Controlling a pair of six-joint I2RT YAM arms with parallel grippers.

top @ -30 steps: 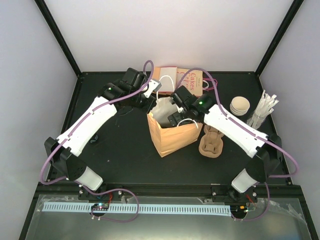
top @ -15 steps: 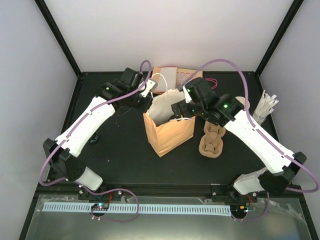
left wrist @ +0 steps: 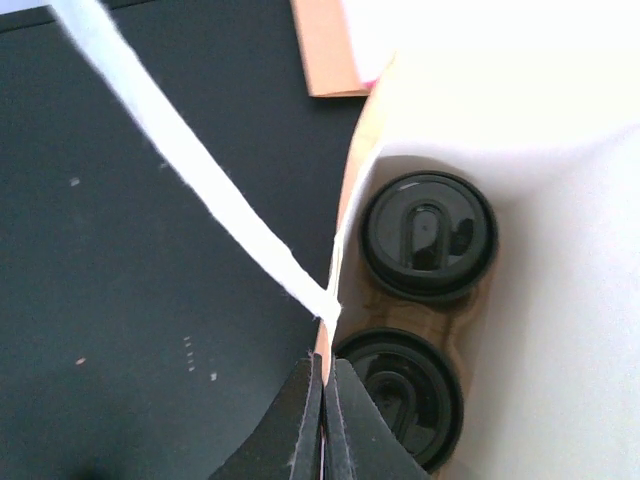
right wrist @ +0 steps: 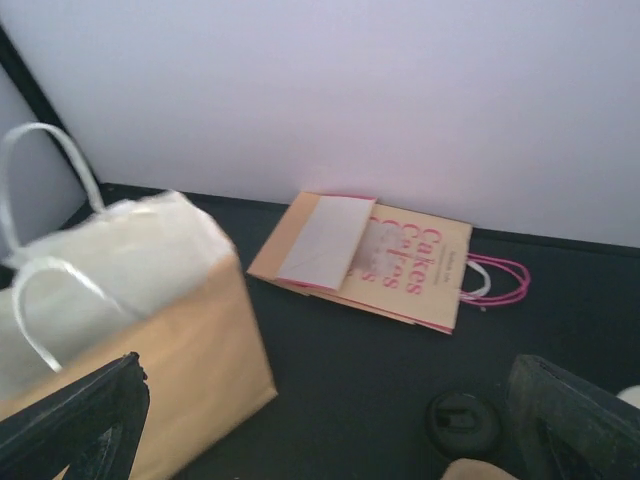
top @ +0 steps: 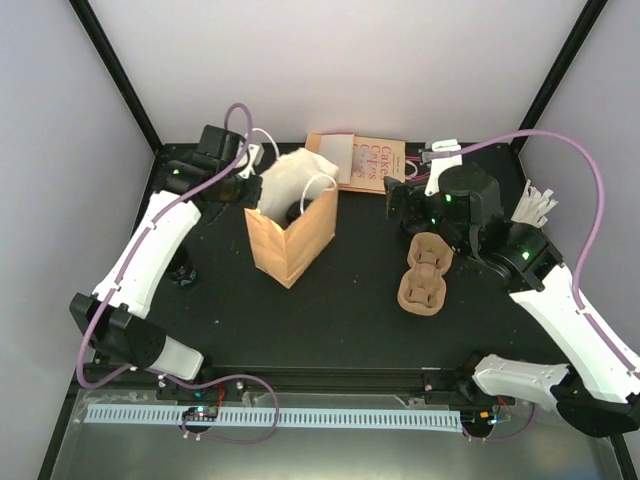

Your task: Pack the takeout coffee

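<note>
Down inside the brown bag [top: 290, 235] the lidded takeout coffee [left wrist: 428, 237] sits upright, left gripper [left wrist: 323, 385] pinched on the bag's rim, right gripper [right wrist: 320, 428] wide open and empty off to its right, so one sideways yank could tip everything or rip the paper.

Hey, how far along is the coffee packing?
Done: two lidded cups sit inside the bag. In hand: left pincer is shut on the bag's rim; right pincer is open, empty. Left: another black lid sits on the table, possibly a third cup.
</note>
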